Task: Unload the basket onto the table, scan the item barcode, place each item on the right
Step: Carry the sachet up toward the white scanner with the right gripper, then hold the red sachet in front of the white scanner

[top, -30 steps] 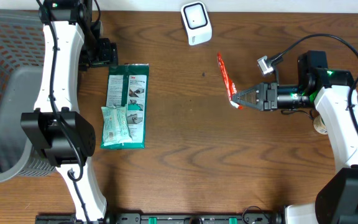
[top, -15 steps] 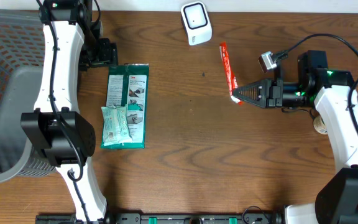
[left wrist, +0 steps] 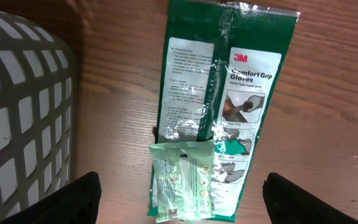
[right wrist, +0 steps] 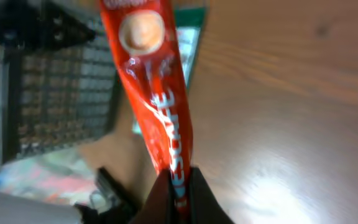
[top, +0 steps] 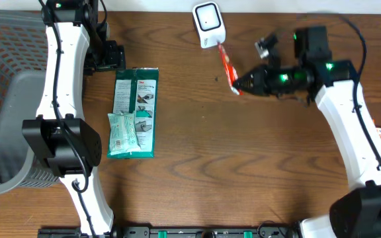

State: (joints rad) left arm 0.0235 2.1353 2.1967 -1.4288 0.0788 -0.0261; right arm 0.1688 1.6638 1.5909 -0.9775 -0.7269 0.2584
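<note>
Overhead, right gripper [top: 237, 86] pinching red sachet [top: 226, 66]

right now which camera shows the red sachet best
Right wrist: the red sachet runs down the frame, its print visible, its lower end pinched by the right gripper. Overhead shows it small and thin, near the white scanner. Left wrist misses it.

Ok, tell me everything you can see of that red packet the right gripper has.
The red packet is a long, narrow, glossy stick sachet with white lettering and a round pale picture near one end. The right gripper is shut on its other end. It points slantwise, its free end next to the white scanner; whether they touch is unclear.
</note>
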